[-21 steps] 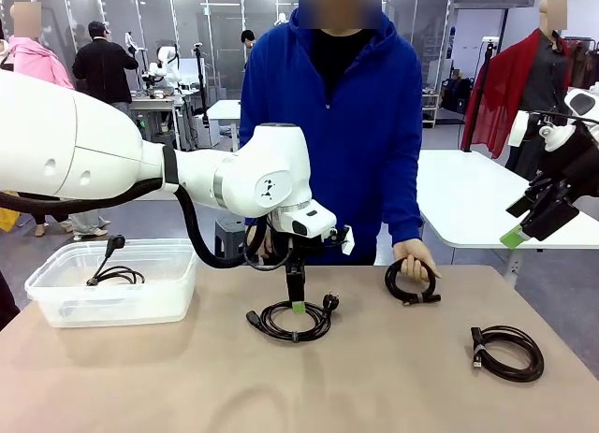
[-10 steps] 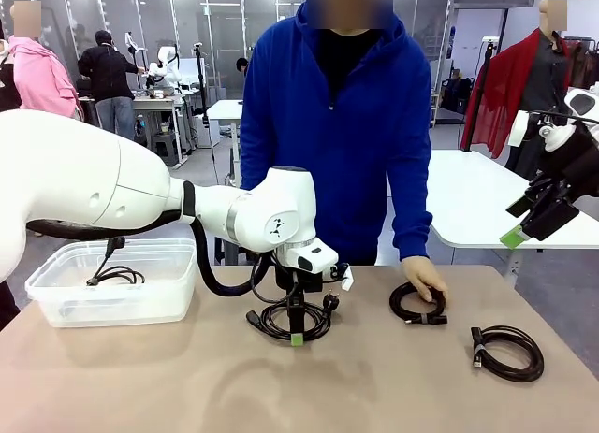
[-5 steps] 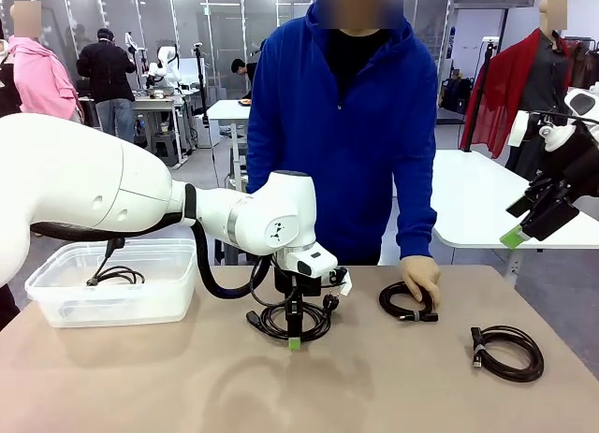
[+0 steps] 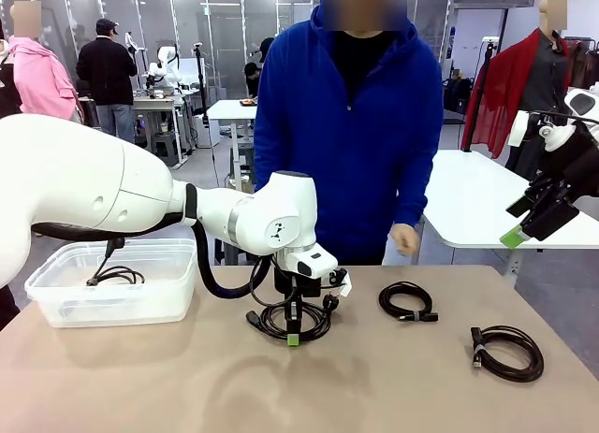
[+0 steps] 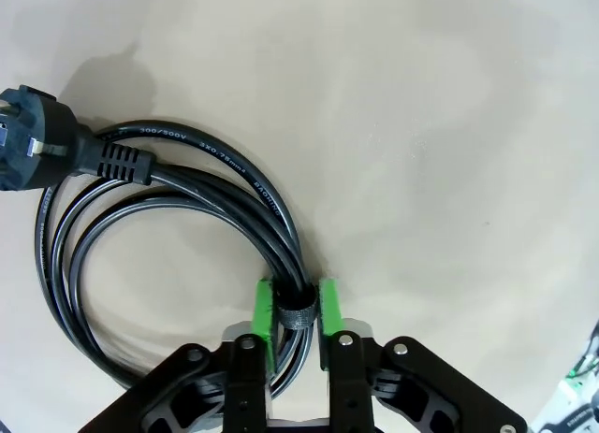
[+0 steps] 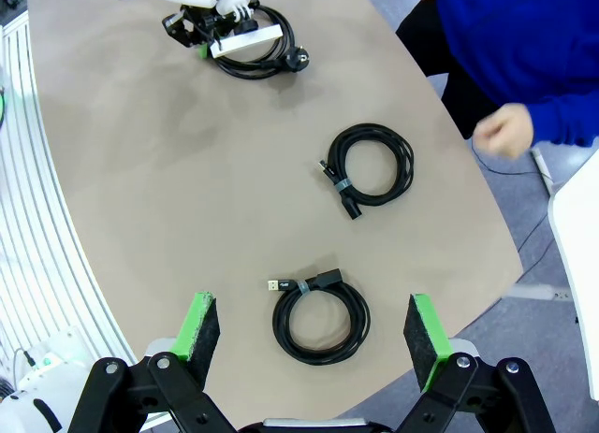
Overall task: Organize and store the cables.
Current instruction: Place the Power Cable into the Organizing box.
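My left gripper [image 4: 293, 337] points straight down at the table's middle. In the left wrist view its green pads [image 5: 264, 307] are shut on a coiled black cable [image 5: 168, 185] at the strap binding its loops; a chunky plug [image 5: 42, 143] lies at the coil's far side. A second coiled cable [image 4: 406, 302] lies right of it, and a third [image 4: 508, 352] rests near the right edge. My right gripper [image 6: 309, 332] hangs open high above the table, over the third cable [image 6: 321, 319]. The second cable [image 6: 370, 164] lies beyond.
A clear plastic bin [image 4: 56, 267] at the table's left holds one more black cable [image 4: 117, 276]. A person in a blue hoodie stands at the far side, one hand [image 4: 405, 238] raised off the table. A white table stands behind on the right.
The person's hand has let go of the second cable and pulled back up. My left gripper's fingers have shut on the middle cable.
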